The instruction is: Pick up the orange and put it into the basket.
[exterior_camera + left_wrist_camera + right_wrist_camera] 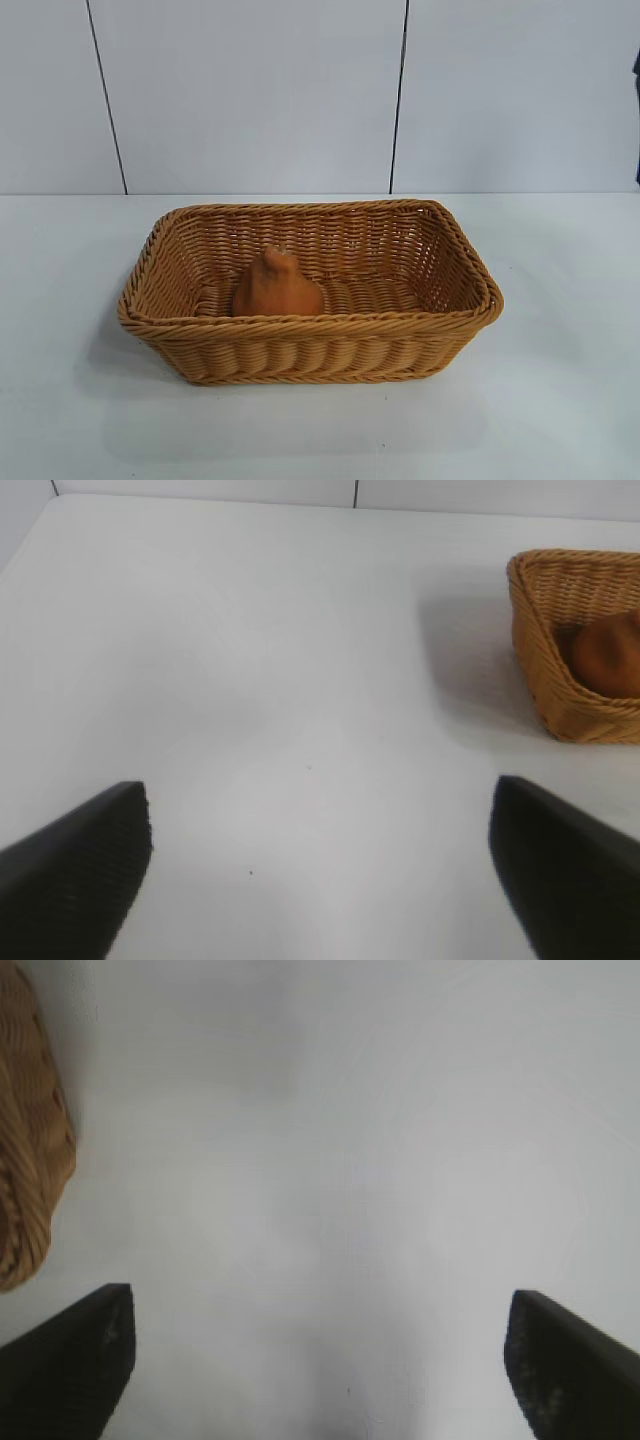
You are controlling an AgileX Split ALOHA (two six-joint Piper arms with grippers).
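The orange [277,285], dull orange-brown with a knob on top, lies inside the woven wicker basket [300,350], left of its middle. From the left wrist view the basket [545,670] shows at a distance with the orange [608,655] inside. My left gripper [322,810] is open over bare table, nothing between its dark fingers [90,865]. My right gripper [320,1305] is open too, empty, with a corner of the basket [30,1160] off to one side. Only a sliver of my right arm appears in the exterior view.
The basket stands mid-table on a white tabletop [560,400]. A pale panelled wall [250,90] with dark seams rises behind the table's back edge. A dark sliver of my right arm shows at the far right edge.
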